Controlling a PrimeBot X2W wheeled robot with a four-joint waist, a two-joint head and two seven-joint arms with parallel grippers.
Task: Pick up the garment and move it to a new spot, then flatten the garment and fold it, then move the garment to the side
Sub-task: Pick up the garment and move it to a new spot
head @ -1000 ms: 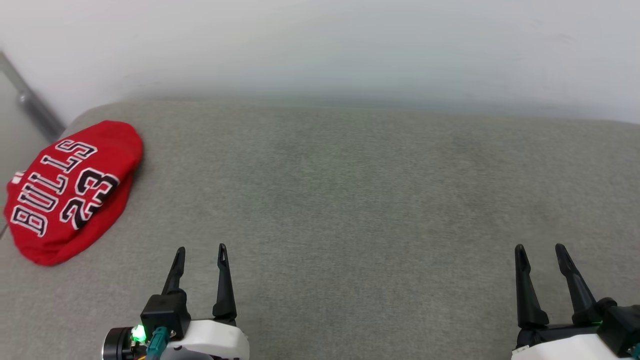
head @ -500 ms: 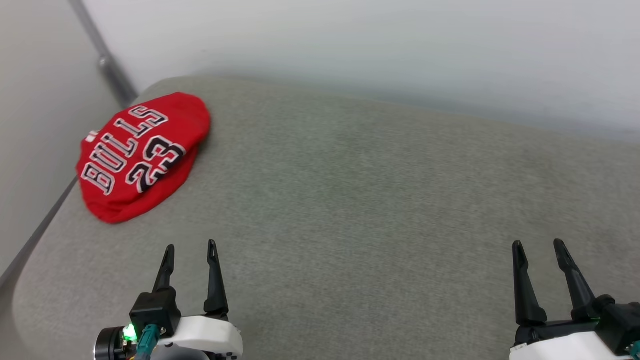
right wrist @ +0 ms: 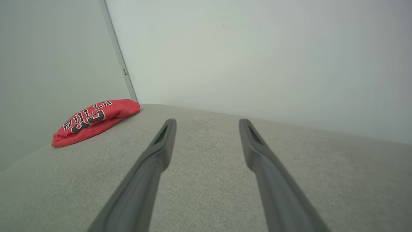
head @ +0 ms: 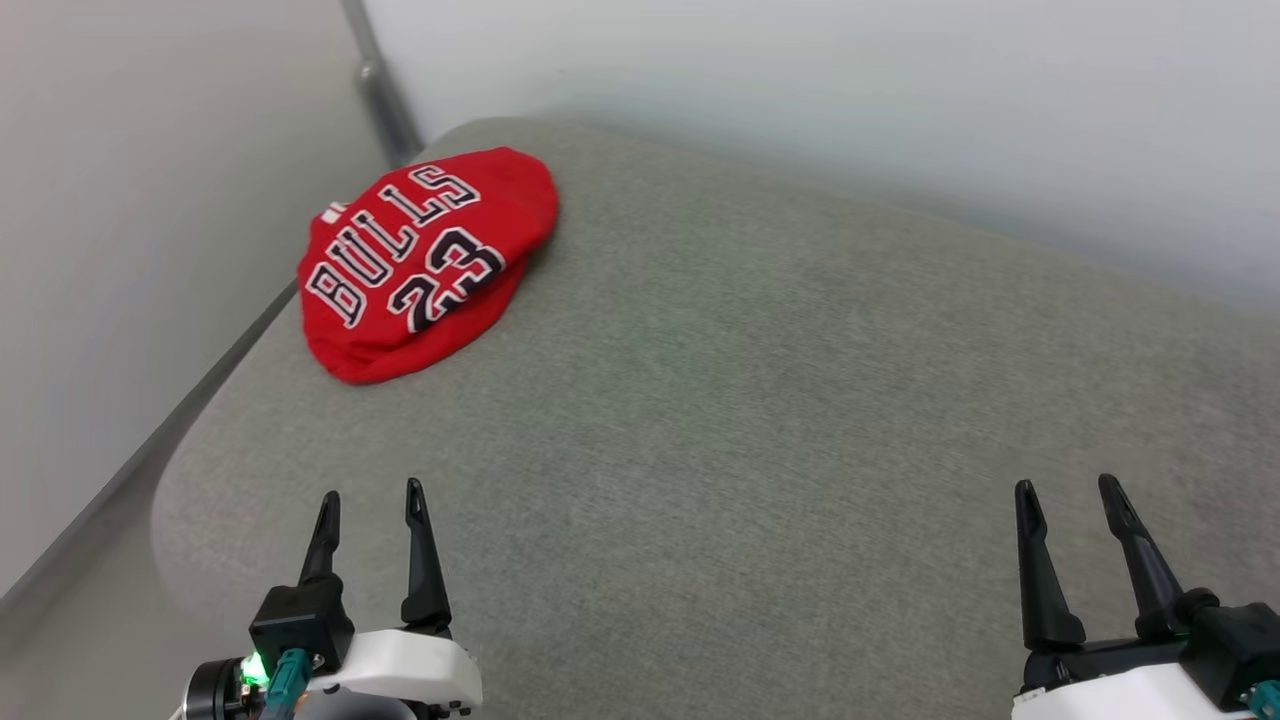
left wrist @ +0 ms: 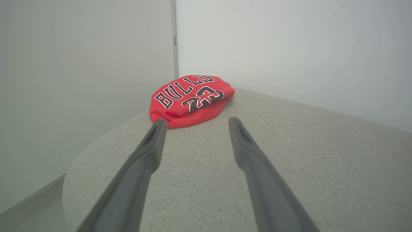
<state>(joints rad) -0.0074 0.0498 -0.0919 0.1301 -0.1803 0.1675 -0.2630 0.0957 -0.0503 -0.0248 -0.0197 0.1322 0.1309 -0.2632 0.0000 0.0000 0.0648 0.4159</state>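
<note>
The garment lies folded into a compact red bundle at the far left corner of the grey surface, its black "BULLS 23" lettering facing up. It also appears ahead of the left fingers, the garment, and far to the left as the garment. My left gripper hangs open over the surface's near left part, well short of the bundle, nothing between its fingers. My right gripper is open too, far to the right and empty.
The grey fabric surface has a rounded corner at the near left, with a drop to the floor beyond it. Pale walls close the far side and the left, and a grey vertical strip marks their corner behind the garment.
The head camera has swung left, so the garment and the surface's left corner have shifted right and up in the picture. Both grippers have swung along with it, open.
</note>
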